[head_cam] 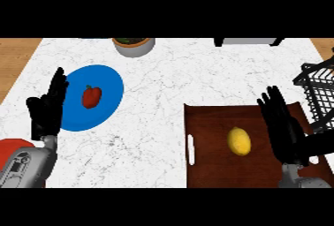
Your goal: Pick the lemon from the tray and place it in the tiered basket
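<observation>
The right hand point(285, 128), fingers straight and open, stands just right of the lemon point(239, 141) lying on the brown tray point(209, 176), the pick not yet made. Next it must close round the fruit, then carry it to the wire basket point(317, 95) at right. The left hand point(47, 108) rests open by the blue plate point(108, 86).
</observation>
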You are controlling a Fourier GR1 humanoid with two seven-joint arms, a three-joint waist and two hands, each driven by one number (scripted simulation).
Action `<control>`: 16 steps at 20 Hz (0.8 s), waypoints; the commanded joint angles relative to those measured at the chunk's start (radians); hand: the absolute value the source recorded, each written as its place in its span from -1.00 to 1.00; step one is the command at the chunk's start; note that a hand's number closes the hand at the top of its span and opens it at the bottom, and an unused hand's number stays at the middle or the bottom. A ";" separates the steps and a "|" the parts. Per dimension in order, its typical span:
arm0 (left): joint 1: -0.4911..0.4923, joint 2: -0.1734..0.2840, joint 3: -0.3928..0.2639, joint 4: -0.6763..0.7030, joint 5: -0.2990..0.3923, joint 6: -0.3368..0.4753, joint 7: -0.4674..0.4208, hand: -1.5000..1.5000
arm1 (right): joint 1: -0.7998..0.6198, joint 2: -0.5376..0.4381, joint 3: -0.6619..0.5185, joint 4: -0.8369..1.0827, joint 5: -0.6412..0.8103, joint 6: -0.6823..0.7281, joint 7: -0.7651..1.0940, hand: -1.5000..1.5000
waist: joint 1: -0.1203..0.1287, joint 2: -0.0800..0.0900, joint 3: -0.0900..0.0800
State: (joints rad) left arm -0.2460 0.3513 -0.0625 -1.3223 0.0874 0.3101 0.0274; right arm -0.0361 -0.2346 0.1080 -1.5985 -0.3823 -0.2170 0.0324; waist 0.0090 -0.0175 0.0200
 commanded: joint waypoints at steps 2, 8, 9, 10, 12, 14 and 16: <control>-0.017 -0.007 -0.008 -0.043 0.023 -0.045 0.054 0.00 | -0.068 0.044 0.085 -0.071 0.138 -0.071 -0.056 1.00 | -0.007 0.015 -0.020; 0.089 -0.003 -0.024 -0.076 0.112 -0.151 0.073 0.00 | 0.021 -0.056 -0.021 0.034 0.451 -0.400 -0.008 1.00 | -0.051 0.016 -0.035; 0.087 -0.022 -0.050 -0.091 0.111 -0.157 0.086 0.00 | 0.036 0.050 0.002 0.029 0.457 -0.493 -0.006 -1.00 | -0.039 0.014 -0.026; 0.090 -0.007 -0.037 -0.109 0.138 -0.186 0.096 0.00 | 0.024 0.110 0.020 0.024 0.492 -0.570 -0.001 -1.00 | -0.014 0.012 -0.024; 0.136 0.024 -0.009 -0.119 0.187 -0.246 0.092 0.00 | 0.035 0.173 0.077 0.001 0.604 -0.688 -0.032 -1.00 | 0.001 0.012 -0.024; 0.129 -0.009 -0.046 -0.151 0.151 -0.211 0.106 0.00 | 0.019 0.115 0.153 -0.014 0.771 -0.714 0.090 -1.00 | -0.004 0.013 -0.023; 0.163 0.001 -0.044 -0.184 0.152 -0.213 0.117 0.00 | 0.105 0.085 0.213 -0.060 0.891 -0.713 0.123 -1.00 | -0.009 0.010 -0.024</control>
State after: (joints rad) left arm -0.1228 0.3532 -0.0978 -1.4607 0.2330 0.1094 0.1316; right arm 0.0138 -0.1306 0.2439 -1.6254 0.2995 -0.8430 0.0654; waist -0.0009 -0.0056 -0.0041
